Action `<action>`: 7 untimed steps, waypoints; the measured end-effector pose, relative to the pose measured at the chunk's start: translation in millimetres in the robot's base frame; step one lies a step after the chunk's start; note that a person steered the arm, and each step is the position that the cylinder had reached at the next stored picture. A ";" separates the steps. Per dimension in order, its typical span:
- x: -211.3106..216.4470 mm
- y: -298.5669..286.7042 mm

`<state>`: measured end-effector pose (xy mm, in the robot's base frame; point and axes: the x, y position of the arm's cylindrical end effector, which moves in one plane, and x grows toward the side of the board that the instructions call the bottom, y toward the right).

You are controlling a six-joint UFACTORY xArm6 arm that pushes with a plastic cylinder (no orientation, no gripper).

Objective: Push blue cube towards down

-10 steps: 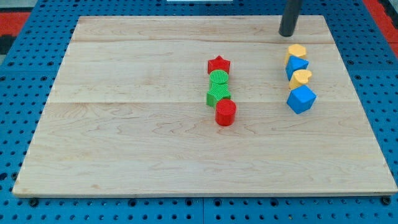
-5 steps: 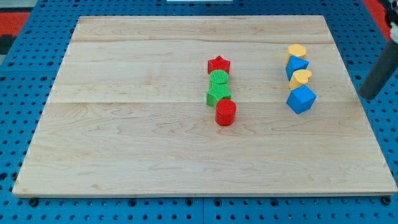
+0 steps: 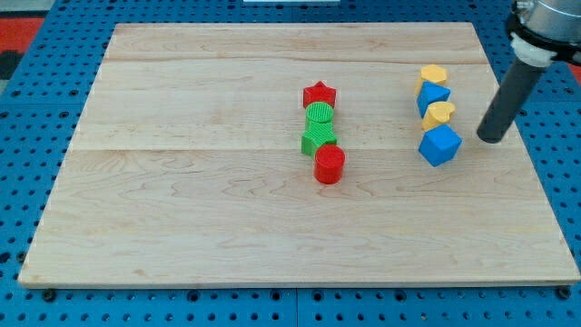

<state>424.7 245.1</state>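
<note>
The blue cube (image 3: 440, 144) lies at the right of the wooden board (image 3: 182, 227), at the bottom of a short column of blocks. Above it are a yellow block (image 3: 439, 113), a second blue block (image 3: 433, 95) and a yellow hexagon (image 3: 433, 74), all touching or nearly so. My tip (image 3: 491, 139) stands on the board just to the right of the blue cube, about level with its top edge, with a small gap between them. The dark rod rises up and to the right from there.
In the middle of the board is a second column: a red star (image 3: 319, 94), a green round block (image 3: 319, 113), a green star-shaped block (image 3: 318, 138) and a red cylinder (image 3: 329, 164). Blue pegboard (image 3: 27, 182) surrounds the board.
My tip went from above the yellow hexagon out to the board's right edge, then came back left to stand beside the blue cube. No block has moved.
</note>
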 end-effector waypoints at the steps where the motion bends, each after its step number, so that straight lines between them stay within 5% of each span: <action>1: 0.1 -0.3; 7: 31.7 -65.4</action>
<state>456.4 179.7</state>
